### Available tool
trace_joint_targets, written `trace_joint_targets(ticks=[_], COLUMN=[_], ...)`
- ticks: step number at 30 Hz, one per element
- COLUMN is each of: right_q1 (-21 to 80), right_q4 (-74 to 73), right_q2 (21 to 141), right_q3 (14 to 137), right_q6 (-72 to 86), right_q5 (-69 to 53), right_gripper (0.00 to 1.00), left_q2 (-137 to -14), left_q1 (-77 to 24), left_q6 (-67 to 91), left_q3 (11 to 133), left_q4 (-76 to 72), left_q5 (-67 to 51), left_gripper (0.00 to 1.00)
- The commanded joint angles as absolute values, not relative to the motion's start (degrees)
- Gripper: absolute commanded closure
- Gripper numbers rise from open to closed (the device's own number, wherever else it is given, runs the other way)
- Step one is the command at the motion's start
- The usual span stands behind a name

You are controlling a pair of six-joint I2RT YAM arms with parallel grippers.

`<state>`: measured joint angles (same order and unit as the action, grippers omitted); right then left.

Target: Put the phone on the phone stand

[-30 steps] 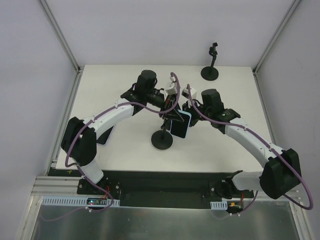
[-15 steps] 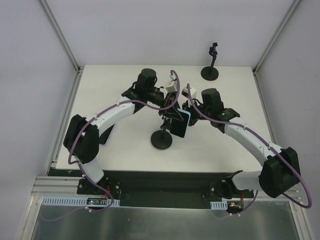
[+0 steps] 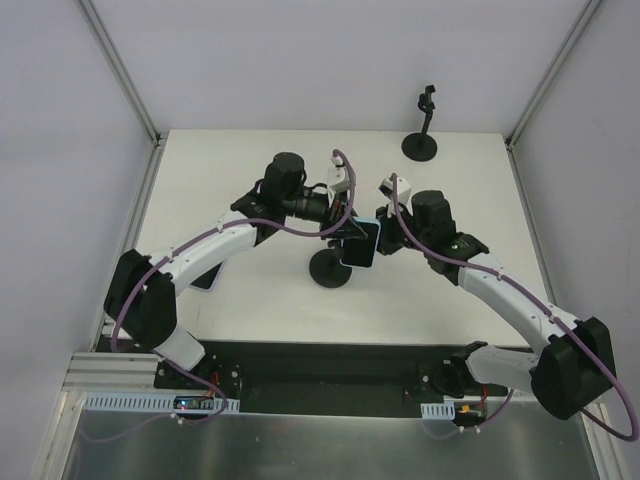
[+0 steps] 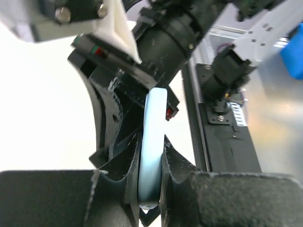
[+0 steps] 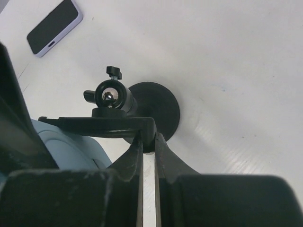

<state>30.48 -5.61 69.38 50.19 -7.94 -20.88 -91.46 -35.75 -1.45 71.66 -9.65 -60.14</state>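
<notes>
The light-blue phone (image 3: 360,243) is held upright over the table's middle, right beside the black phone stand (image 3: 330,268) with its round base. My left gripper (image 3: 345,230) is shut on the phone's edge, and the left wrist view shows the phone (image 4: 154,127) pinched between my left gripper's (image 4: 149,151) pads. My right gripper (image 3: 376,232) is shut on the end of the stand's clamp bracket (image 5: 104,124), as the right wrist view of this gripper (image 5: 148,138) shows. The stand's ball joint (image 5: 111,97) and base (image 5: 158,109) lie beyond. The phone (image 5: 71,146) sits against the bracket.
A second dark phone (image 5: 53,26) lies flat on the table at the left, partly under my left arm (image 3: 205,275). A second black stand (image 3: 424,125) stands at the back right. Grey walls close in the white table.
Both grippers, the phone and the stand have shifted slightly: the stand's base moved a little away from the near edge and to the right. Both grips stay the same.
</notes>
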Motion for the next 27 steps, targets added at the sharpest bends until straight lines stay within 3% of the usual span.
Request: trace_joint_targets(ticks=[1,6,11,14,19,27], right_q1=[31.72,37.08,43.05,47.01,55.10,54.76], right_q4=[-2.12,-1.84,-3.07,-6.13,-9.66,-4.33], right_q2=[61.01,59.33,55.64,55.63,59.48,58.54], right_q3=[46.07,45.18,43.51,43.77,45.96,46.85], right_q6=[-3.70,-3.34,-0.18,4.82,13.09,1.71], right_q5=[-6.44,4.99,27.03,39.27,52.27,44.78], right_gripper=[1.00,1.00,1.00,1.00,1.00,1.00], left_q2=[-83.86,-81.83,-79.19,-79.01,-79.63,-81.20], left_q1=[-35.24,-38.50,-38.58,-39.20,-40.87,-40.78], left_q6=[-0.26,-4.40,-2.38,-0.71,-0.09,-2.80], left_q3=[65.93,65.30,62.15,60.83,58.71,59.15], left_q4=[-6.15,-0.27,1.76,0.89,-1.76,-2.02], left_q5=[-24.45,-13.55,8.65,16.24,20.65,11.10], left_gripper=[1.00,1.00,1.00,1.00,1.00,1.00])
